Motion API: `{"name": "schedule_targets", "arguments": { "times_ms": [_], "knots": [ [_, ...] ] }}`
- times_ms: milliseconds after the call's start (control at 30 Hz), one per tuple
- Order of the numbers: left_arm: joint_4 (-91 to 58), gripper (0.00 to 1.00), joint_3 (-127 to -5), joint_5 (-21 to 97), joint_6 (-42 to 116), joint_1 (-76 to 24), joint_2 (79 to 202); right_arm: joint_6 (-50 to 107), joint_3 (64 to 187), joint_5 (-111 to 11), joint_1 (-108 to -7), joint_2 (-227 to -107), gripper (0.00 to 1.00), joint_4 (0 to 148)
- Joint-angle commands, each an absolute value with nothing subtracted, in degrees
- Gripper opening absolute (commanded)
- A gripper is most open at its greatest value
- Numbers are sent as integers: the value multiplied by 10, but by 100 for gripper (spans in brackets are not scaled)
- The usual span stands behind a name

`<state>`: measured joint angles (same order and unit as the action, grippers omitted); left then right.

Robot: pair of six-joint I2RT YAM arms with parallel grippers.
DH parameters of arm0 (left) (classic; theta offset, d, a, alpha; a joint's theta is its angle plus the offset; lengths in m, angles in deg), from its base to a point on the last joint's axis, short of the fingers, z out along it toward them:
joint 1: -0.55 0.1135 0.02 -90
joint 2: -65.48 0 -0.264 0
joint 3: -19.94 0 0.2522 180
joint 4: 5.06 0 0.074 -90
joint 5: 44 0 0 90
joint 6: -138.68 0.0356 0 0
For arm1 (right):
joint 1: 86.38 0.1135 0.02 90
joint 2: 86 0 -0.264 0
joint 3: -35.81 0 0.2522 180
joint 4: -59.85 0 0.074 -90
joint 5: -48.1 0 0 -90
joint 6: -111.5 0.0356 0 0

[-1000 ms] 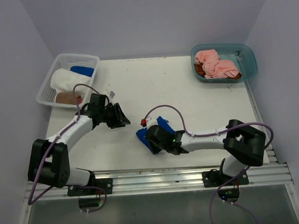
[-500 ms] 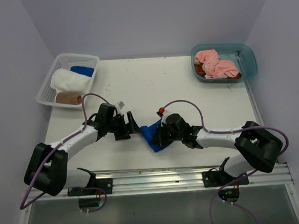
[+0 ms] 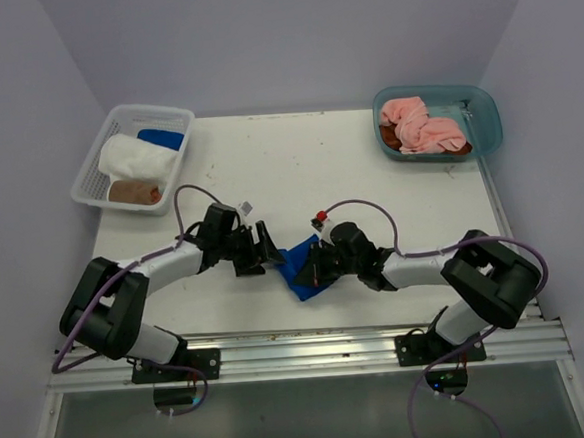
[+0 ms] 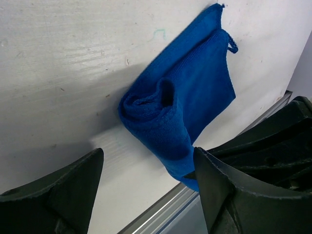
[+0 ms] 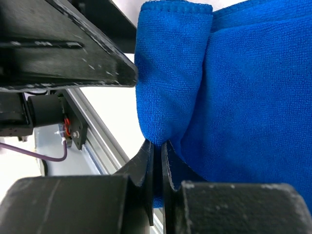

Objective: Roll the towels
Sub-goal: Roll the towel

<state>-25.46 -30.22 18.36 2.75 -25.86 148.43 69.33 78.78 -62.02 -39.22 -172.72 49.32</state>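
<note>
The left arm (image 3: 165, 260) is stretching low toward the right, its jaws standing wide apart; the right arm (image 3: 416, 267) is reaching leftward, its jaws pinching shut.

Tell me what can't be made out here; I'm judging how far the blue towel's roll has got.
Top external: right gripper covers part of the blue towel; roll turns too small to count.
Left wrist: roll's lower end hidden behind the left gripper.
Right wrist: towel edges cut off by the frame.
</note>
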Motion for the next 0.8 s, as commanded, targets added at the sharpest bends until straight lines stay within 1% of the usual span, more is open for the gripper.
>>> {"name": "schedule_targets", "arguments": {
  "times_ms": [0,33,133,167,200,233,267,300,333,367,400,467,500,533,567,667,767],
  "knots": [
    [-201,77,-298,180,11,-267,1508,709,785,-644,-398,-1743,0,450],
    [-198,76,-300,180,11,-269,1514,708,787,-646,-398,-1745,0,453],
    [-198,66,-310,181,14,-278,1540,698,788,-637,-397,-1743,0,471],
    [-198,56,-310,180,13,-278,1545,688,788,-627,-398,-1742,0,491],
    [-198,50,-314,178,12,-279,1552,681,792,-620,-397,-1738,0,508],
    [-198,39,-316,176,11,-280,1554,674,802,-612,-398,-1731,3,553],
    [-200,33,-319,176,10,-281,1555,660,808,-588,-397,-1726,27,577],
    [-204,30,-324,175,10,-282,1556,651,816,-576,-395,-1721,40,601],
    [-210,26,-327,176,10,-282,1557,643,830,-561,-394,-1714,50,623],
    [-223,20,-331,176,7,-282,1555,629,837,-545,-385,-1697,56,668],
    [-230,18,-337,176,5,-282,1554,622,851,-504,-373,-1674,61,709],
    [-243,18,-341,177,1,-283,1551,598,868,-460,-352,-1652,64,755],
    [-244,18,-342,179,-1,-283,1547,589,881,-386,-337,-1641,65,782],
    [-248,18,-342,181,-4,-283,1545,577,913,-351,-317,-1636,66,810],
    [-251,18,-342,182,-10,-283,1544,557,928,-322,-287,-1631,66,850],
    [-254,18,-342,184,-16,-283,1542,522,974,-247,-240,-1639,65,892],
    [-255,18,-340,186,-20,-283,1545,481,1022,-168,-195,-1676,65,932]
  ]
}}
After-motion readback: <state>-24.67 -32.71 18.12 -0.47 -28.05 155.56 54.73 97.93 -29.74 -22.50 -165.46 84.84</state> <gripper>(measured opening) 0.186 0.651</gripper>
